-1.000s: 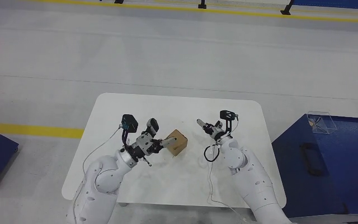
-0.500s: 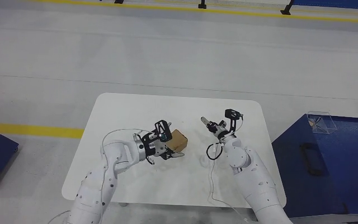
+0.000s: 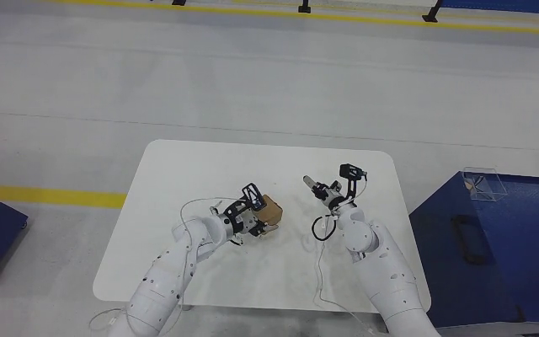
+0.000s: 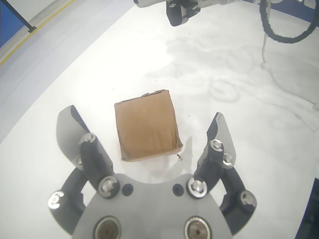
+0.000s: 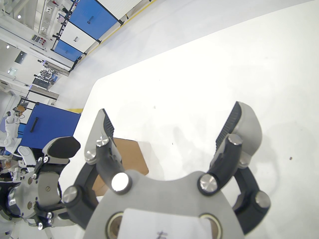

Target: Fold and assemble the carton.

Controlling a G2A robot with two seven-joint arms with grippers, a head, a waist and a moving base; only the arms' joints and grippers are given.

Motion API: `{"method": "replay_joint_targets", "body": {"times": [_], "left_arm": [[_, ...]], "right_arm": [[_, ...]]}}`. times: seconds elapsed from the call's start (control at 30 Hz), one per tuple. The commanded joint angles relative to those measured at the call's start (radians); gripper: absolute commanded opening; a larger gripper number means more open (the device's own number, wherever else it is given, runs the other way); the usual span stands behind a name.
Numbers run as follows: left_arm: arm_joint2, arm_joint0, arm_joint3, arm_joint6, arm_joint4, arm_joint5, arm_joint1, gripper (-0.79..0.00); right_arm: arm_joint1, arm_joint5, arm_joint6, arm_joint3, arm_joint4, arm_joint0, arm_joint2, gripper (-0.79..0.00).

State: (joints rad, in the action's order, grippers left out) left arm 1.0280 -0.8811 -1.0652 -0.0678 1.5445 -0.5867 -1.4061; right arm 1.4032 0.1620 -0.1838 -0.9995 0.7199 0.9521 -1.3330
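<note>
Carton (image 4: 147,128): closed brown box with no flap standing open. It sits flat on the desk (image 3: 168,253) near the middle, roughly midway between the left and right edges. One edge of the carton, on the side away from the left arm, shows a slightly ragged flap seam.

Left fingers (image 4: 67,128): spread wide, one on either side of the carton. They are clear of both sides and grip nothing.

Right fingers (image 5: 246,123): spread wide and holding nothing. They are raised over the desk on the right-edge side of the carton, apart from it.
</note>
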Motion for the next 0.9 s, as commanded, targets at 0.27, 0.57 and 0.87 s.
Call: {"method": "replay_joint_targets", "body": {"times": [0.27,0.57,0.87], "left_arm": [[-0.029,0.029,0.069,-0.017,-0.006,0.043,-0.010,-0.009],[-0.054,0.048,0.104,-0.029,-0.003,0.040,-0.016,-0.640],[-0.039,0.035,0.054,-0.053,-0.063,0.027,-0.014,-0.785]], "right_arm": [[0.000,0.000,0.000,0.000,0.000,0.000,0.000,0.000],[0.000,0.000,0.000,0.000,0.000,0.000,0.000,0.000],[0.000,0.000,0.000,0.000,0.000,0.000,0.000,0.000]]}}
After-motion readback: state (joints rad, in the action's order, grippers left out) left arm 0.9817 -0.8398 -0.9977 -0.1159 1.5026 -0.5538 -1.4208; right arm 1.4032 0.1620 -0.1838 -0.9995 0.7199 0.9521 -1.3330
